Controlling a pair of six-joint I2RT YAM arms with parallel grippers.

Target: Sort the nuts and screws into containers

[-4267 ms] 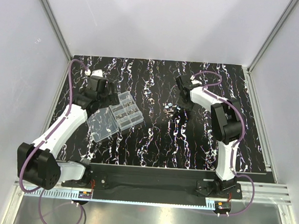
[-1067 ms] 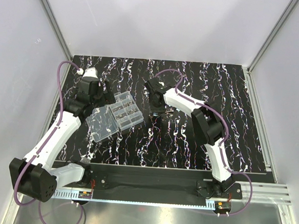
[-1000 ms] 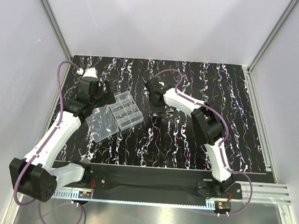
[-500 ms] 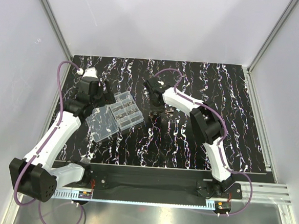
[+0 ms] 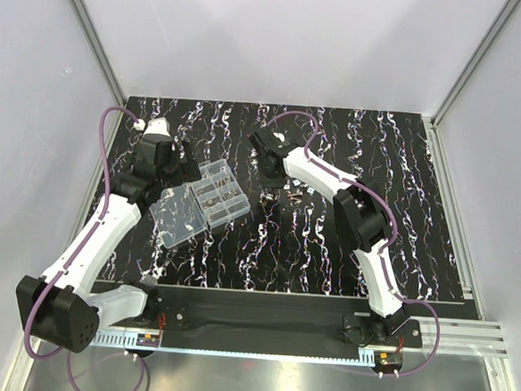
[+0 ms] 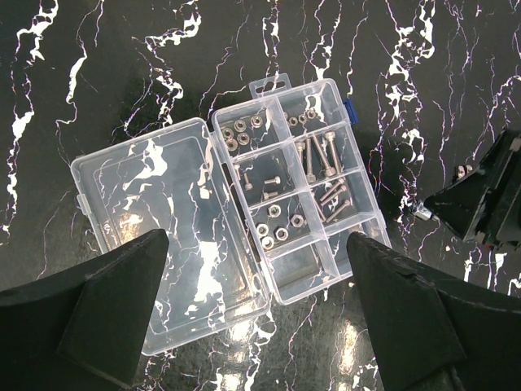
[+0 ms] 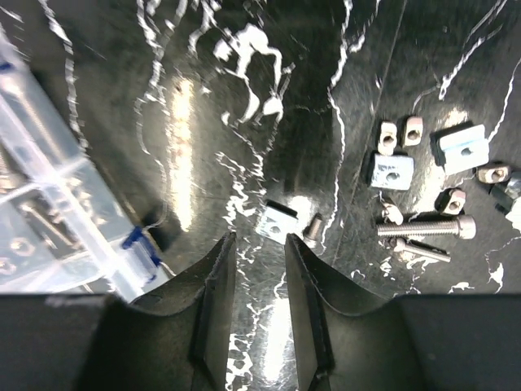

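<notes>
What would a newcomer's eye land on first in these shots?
The open clear organiser box left of centre: lid flat beside it, screws and nuts in its compartments, the left gripper wide open above. Right of it, loose hardware lies scattered on the black marbled table, and the right gripper, jaws apart and empty, points at a small square nut.
</notes>
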